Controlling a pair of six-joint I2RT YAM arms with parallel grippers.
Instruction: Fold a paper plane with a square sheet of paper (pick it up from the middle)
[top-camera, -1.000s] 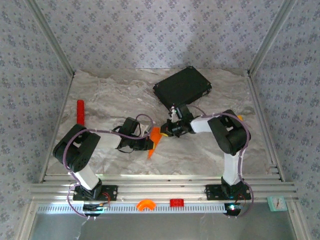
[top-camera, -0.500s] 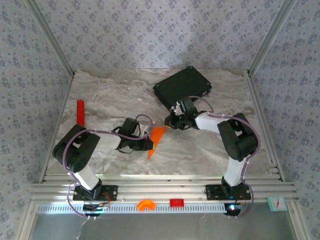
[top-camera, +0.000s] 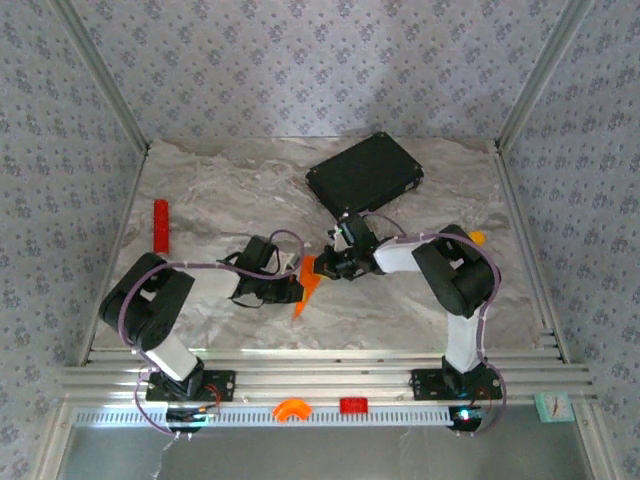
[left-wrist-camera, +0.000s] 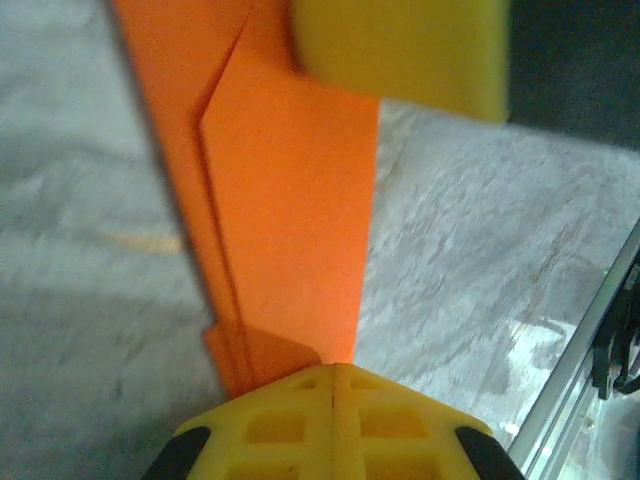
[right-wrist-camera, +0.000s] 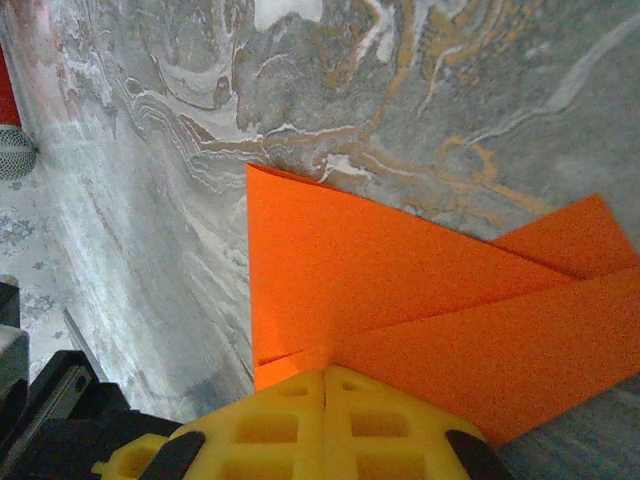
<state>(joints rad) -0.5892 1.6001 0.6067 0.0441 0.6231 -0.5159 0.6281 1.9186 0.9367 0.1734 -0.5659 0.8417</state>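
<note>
Top view, left to right:

1. A red cylinder (top-camera: 160, 225) lies on the table (top-camera: 420, 310) near the left wall, well apart from both arms.
2. The left arm reaches from its base toward the table centre. The left end effector (top-camera: 296, 290) is closed together and clamped on the paper plane (top-camera: 308, 275).
3. The paper plane is at the table centre, between the two end effectors. It is a narrow strip of bright orange paper, its pointed end toward the near edge.
4. The right end effector (top-camera: 331, 264) is closed together and pressing on the far part of the paper plane, just beside the left end effector.
5. A black flat case (top-camera: 365, 172) lies behind the right end effector, toward the rear of the table.
6. A small orange-yellow lump (top-camera: 477, 238) sits near the right edge, beside the right arm.

Left wrist view: the yellow fingers (left-wrist-camera: 290, 425) meet at a seam with the orange paper entering it. Overlapping folded layers run away from the seam, and a second yellow block covers the far end of the paper.

Right wrist view: the yellow fingers (right-wrist-camera: 380, 430) meet on the paper's edge. Folded flaps spread flat over the marbled table surface.
</note>
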